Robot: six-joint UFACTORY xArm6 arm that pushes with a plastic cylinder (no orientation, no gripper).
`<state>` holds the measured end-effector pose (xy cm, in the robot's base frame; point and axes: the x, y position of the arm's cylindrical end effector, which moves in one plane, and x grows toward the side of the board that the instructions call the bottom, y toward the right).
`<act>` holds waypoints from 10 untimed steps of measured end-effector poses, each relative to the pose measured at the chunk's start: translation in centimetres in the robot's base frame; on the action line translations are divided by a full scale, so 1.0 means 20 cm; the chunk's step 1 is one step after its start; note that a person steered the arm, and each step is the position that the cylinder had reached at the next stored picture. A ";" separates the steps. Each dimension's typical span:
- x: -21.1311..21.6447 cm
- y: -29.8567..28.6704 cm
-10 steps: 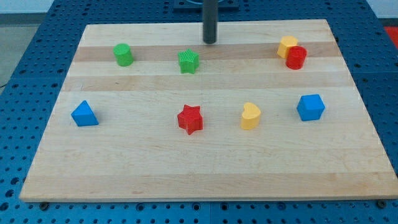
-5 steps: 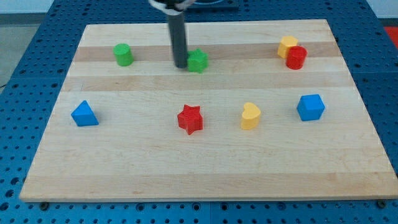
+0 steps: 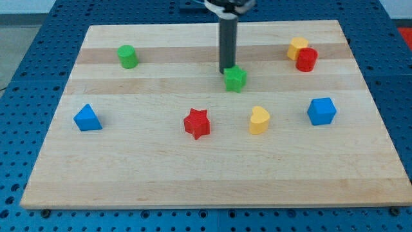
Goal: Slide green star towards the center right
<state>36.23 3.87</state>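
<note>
- My tip stood at the upper centre of the frame, the rod upright, its end touching the upper-left edge of the green star.
- The tool was a plain rod with no jaws; nothing was clamped, and contact with the star was by the side of the end only.
- The green star lay just right of the frame's centre line, in the upper middle of the board, above and slightly left of the yellow heart.
- The red star sat below and left of the green star, well apart from it.
- The green cylinder stood at the upper left, far from the tip.
- The yellow block and the red cylinder were touching at the upper right; the yellow block's shape could not be made out with certainty.
- The blue cube lay at the centre right, just right of the heart's level.
- The blue triangular block lay at the centre left, near the board's edge.
</note>
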 end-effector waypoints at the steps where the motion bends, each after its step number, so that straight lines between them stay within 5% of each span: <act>1: 0.02 -0.01; 3: 0.13 -0.55; 4: 0.22 -0.42; 6: 0.22 0.38; 10: 0.34 0.56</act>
